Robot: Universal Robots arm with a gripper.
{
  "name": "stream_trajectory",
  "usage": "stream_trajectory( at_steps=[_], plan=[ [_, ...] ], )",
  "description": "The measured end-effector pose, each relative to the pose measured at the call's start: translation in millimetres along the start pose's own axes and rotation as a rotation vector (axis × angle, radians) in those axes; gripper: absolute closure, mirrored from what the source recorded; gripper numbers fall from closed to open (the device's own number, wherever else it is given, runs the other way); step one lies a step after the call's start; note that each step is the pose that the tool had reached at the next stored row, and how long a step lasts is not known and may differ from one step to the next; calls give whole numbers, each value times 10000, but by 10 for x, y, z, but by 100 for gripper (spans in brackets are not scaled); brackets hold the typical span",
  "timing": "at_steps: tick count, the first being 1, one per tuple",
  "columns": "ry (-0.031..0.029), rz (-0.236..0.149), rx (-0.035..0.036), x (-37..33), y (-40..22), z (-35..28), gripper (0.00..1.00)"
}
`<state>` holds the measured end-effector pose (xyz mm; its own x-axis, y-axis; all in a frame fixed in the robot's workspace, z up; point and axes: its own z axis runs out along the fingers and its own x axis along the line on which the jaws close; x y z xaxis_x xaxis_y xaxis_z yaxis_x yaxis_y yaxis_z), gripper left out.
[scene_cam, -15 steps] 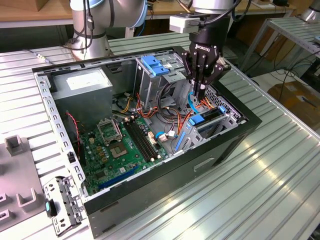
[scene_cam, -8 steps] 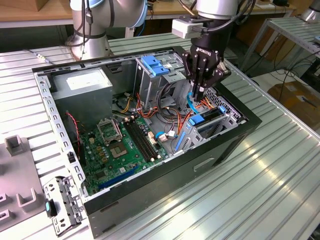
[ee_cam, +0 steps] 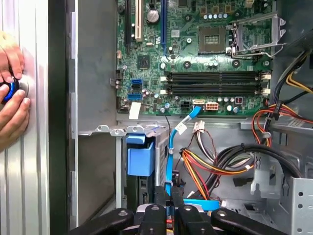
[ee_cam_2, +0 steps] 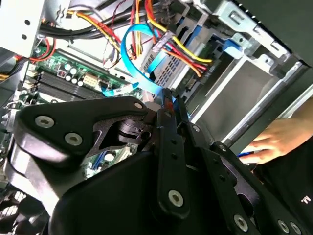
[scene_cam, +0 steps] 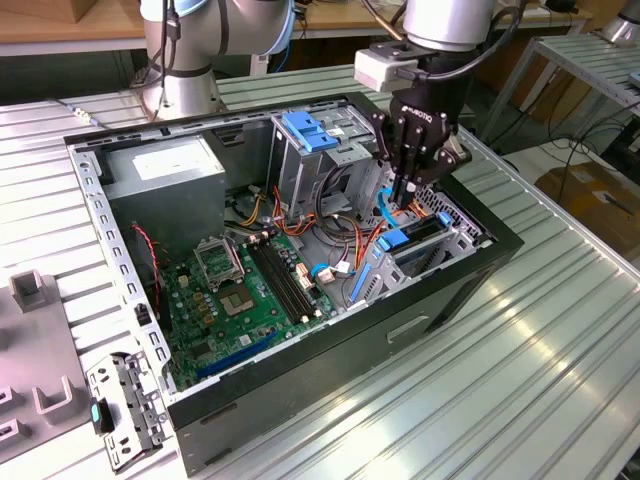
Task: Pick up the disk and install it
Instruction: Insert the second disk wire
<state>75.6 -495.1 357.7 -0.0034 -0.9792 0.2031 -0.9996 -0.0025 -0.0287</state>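
The disk (scene_cam: 415,240) is no longer loose. It appears to sit in the low cage (scene_cam: 455,243) at the exterior view's right end of the case (scene_cam: 330,345), with its blue rails showing at the edge, so picking up and seating look done as far as can be judged. How fully it is pushed home cannot be told. The gripper (scene_cam: 403,190) hangs straight down into the case just above that cage. In both wrist views its fingers (ee_cam: 161,198) are drawn close together, and a blue cable (ee_cam: 169,152) runs in between them, so they seem clenched on the cable rather than on the disk. That suggests the work now stands at wiring. In the second wrist view a bundle of red, yellow and orange wires (ee_cam_2: 188,56) already ends at a silver-grey block by the cage. The case lies open on a ribbed table (scene_cam: 520,360). It holds a green board (scene_cam: 245,290) across its floor, a grey box (scene_cam: 165,180) with a white sticker at the far left, and an upright cage (scene_cam: 320,165) topped by a blue latch (scene_cam: 305,130) in the middle. Outside the case, a person's hand (ee_cam: 11,100) rests on a blue knob (ee_cam: 7,91).
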Motion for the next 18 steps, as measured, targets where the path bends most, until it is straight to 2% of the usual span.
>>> stream_trajectory(
  at_steps=[1, 2, 4, 5, 6, 7, 8, 9, 11, 18],
  plan=[
    [-15, 35, 168, 9, 9, 2, 84],
    [-28, 78, 369, 19, 18, 4, 84],
    [-50, 128, 608, 34, 29, 8, 84],
    [-72, 159, 750, 50, 35, 12, 84],
    [-114, 177, 828, 64, 42, 16, 84],
    [-177, 190, 867, 74, 52, 20, 84],
    [-373, 217, 932, 96, 82, 26, 84],
    [-488, 232, 963, 107, 93, 30, 84],
    [-675, 258, 1024, 134, 106, 37, 84],
    [-956, 319, 1239, 275, 132, 81, 84]
  ],
)
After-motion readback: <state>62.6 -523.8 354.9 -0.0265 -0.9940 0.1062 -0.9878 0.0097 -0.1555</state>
